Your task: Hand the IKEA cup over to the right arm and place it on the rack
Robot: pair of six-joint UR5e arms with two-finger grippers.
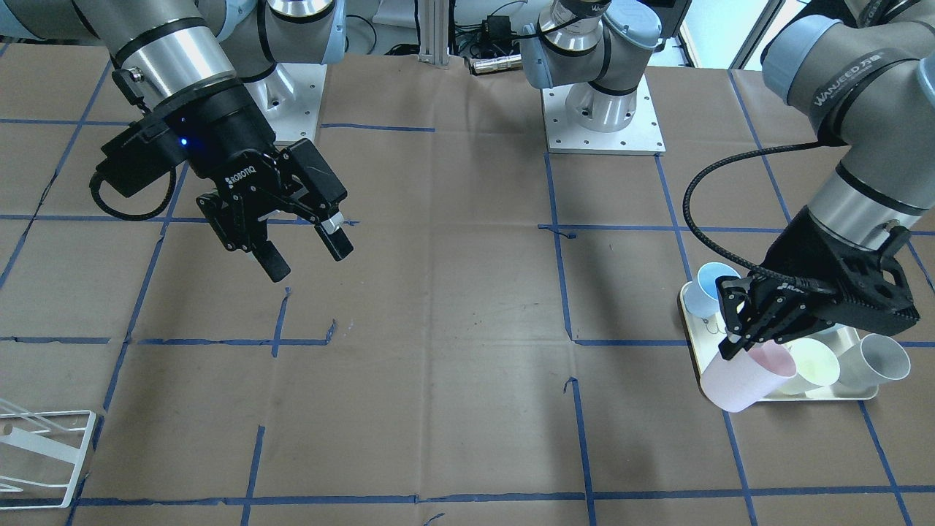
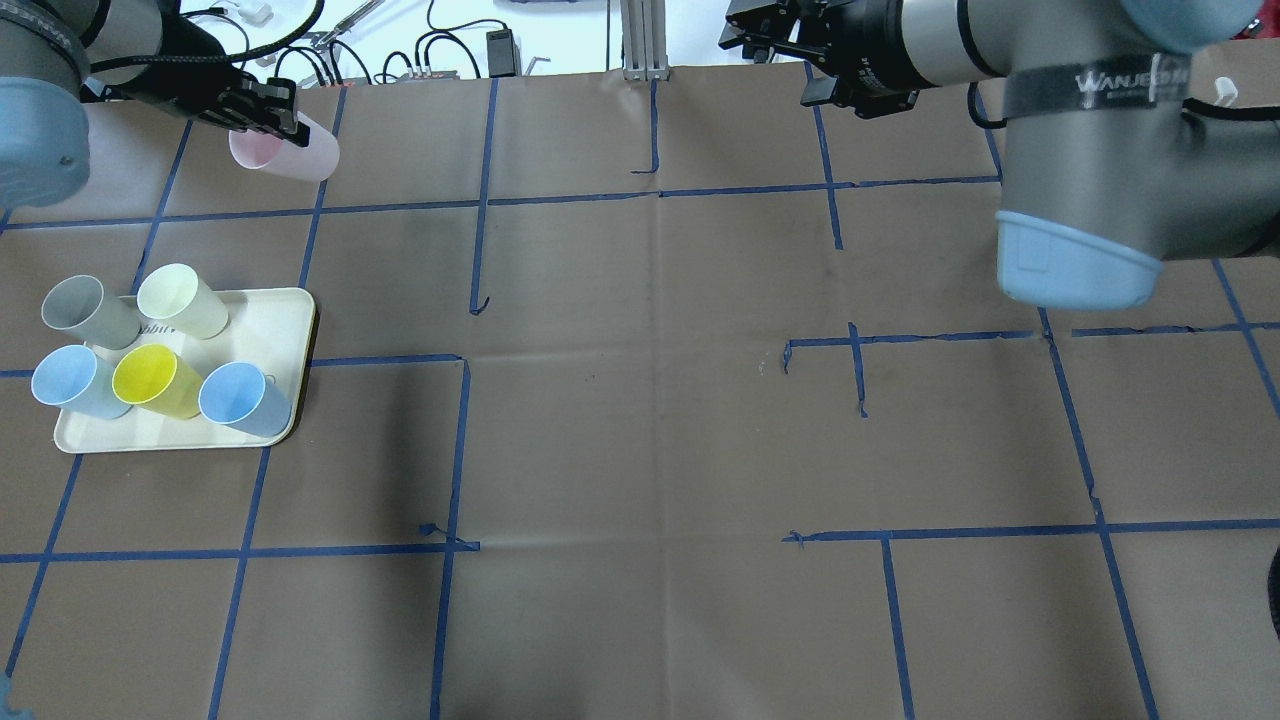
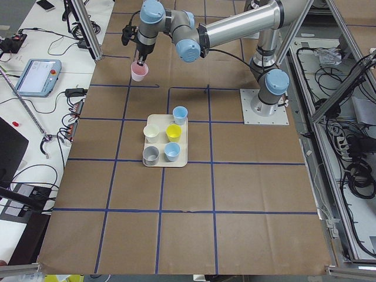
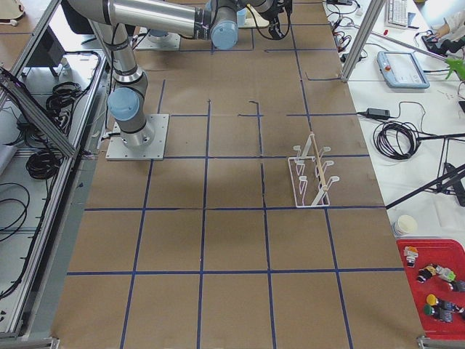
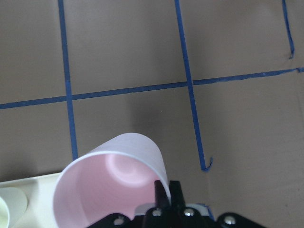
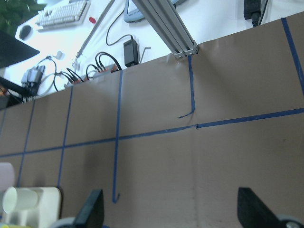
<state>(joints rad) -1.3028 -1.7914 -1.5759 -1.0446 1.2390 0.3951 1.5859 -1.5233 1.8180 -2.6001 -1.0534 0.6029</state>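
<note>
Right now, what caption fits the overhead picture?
Left gripper holds a pink cup beyond the tray; right gripper open.

The table [image 2: 640, 430] is brown with a grid of blue tape lines. The pink cup [image 2: 290, 155] is pale. On the cream tray [image 2: 295, 315] are a grey cup [image 2: 85, 310], a pale yellow cup [image 2: 185, 302], a bright yellow cup [image 2: 158, 382] and two light blue cups [image 2: 245, 400]. The rack [image 4: 312, 180] is white. The right arm [image 1: 175, 66] and the left arm [image 1: 862, 80] are silver-grey with pale blue caps.
</note>
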